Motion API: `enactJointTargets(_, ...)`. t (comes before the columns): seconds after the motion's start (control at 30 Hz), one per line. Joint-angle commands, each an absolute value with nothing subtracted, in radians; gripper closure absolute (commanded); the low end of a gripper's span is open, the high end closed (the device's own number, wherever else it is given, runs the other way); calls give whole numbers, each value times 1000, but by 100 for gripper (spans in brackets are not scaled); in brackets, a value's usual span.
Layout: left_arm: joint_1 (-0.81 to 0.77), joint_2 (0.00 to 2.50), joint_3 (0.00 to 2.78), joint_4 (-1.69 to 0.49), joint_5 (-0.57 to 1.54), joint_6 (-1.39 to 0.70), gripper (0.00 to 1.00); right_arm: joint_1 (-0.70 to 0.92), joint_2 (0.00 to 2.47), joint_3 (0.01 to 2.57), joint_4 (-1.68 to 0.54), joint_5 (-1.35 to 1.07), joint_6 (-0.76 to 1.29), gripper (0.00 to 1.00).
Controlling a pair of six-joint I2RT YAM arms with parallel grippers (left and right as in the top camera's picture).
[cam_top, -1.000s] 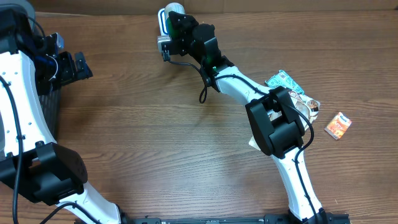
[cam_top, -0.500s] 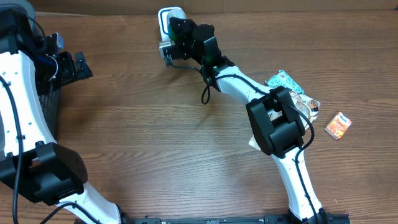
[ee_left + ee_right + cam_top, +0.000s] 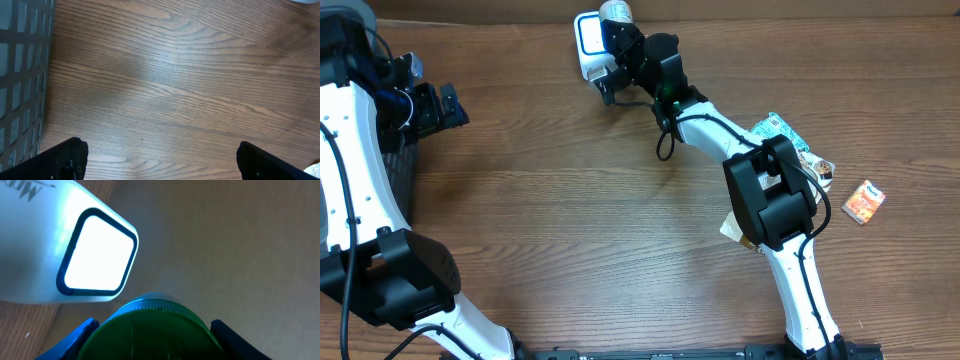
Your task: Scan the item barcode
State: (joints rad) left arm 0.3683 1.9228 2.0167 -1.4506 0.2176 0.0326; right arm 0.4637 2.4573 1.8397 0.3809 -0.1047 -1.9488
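The brown wood-grain counter (image 3: 570, 220) carries the work; a dark wire-mesh basket (image 3: 20, 75) stands at its left side, and the left hand (image 3: 165, 162) hovers over bare wood beside it, released, jaws spread wide; the white barcode scanner (image 3: 97, 255), with a black-rimmed glowing window, sits at the far edge; the right hand (image 3: 618, 38) is clenched on the green-capped round container (image 3: 155, 330), holding it just beside that window; presentation to the scanner appears to be the step in hand; the next move probably calls for rotating the container until its barcode, not visible here, faces the window; a teal packet (image 3: 777, 128) and an orange packet (image 3: 863, 202) lie well apart at the right.
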Motion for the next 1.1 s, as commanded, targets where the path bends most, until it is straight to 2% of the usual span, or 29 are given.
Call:
enactJointTargets(0.0,366,1922,2023,-1451,229,30,0,458,2454,1860,413,-152,-1976,50)
enactJointTargets(0.93,366,1922,2023,-1451,229,30,0,495,2460,1898,363,-219,-1963,52)
enactJointTargets(1.07,366,1923,2023,-1451,229,30,0,500,2455,1898,473,-224,-1757,52)
